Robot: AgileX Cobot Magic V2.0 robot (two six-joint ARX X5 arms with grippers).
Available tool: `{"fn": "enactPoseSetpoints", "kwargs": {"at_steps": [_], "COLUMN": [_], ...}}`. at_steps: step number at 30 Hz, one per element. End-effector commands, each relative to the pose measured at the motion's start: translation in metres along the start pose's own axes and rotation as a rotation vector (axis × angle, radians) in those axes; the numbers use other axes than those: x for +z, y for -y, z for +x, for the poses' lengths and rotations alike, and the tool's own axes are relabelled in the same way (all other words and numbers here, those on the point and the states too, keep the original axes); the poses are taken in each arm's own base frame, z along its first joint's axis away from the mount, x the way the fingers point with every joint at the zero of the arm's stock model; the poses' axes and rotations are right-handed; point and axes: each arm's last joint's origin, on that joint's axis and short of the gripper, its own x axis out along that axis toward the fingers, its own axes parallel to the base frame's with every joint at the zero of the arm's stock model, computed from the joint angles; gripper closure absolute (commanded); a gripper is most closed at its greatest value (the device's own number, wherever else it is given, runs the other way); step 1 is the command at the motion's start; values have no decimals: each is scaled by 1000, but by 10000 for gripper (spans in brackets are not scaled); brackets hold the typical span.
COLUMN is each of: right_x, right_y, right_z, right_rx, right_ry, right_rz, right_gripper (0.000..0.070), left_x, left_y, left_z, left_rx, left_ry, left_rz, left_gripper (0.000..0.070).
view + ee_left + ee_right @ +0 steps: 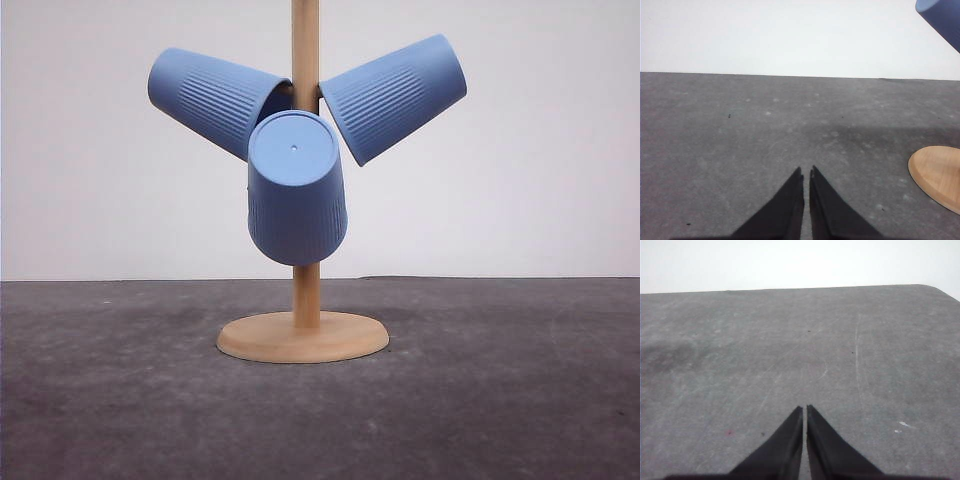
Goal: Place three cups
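Three light-blue ribbed cups hang upside down on a wooden rack with a post and a round base. One cup tilts out to the left, one cup tilts out to the right, and the third cup points its flat base toward the front view. In the left wrist view my left gripper is shut with nothing in it, low over the grey table; part of a cup and the rack base show at that picture's edge. My right gripper is shut and holds nothing.
The dark grey table spreads around the rack, its far edge meeting a plain white wall. A rounded table corner shows in the right wrist view.
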Motion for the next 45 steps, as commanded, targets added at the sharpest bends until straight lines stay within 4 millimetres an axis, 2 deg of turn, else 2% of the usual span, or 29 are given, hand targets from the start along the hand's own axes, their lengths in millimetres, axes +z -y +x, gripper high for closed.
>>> {"fn": "enactPoseSetpoints", "kwargs": {"at_steps": [1, 45], "right_x": [0, 0], "right_y": [0, 0], "right_z": [0, 0], "right_rx": [0, 1], "right_ry": [8, 8], "right_rz": [10, 10], "right_gripper": [688, 688], "left_x": [-4, -4], "left_y": [0, 0], "left_z": [1, 1], "left_rx": [0, 0], "left_ry": [-6, -6], "left_rz": [2, 2], "left_gripper": [700, 700]}}
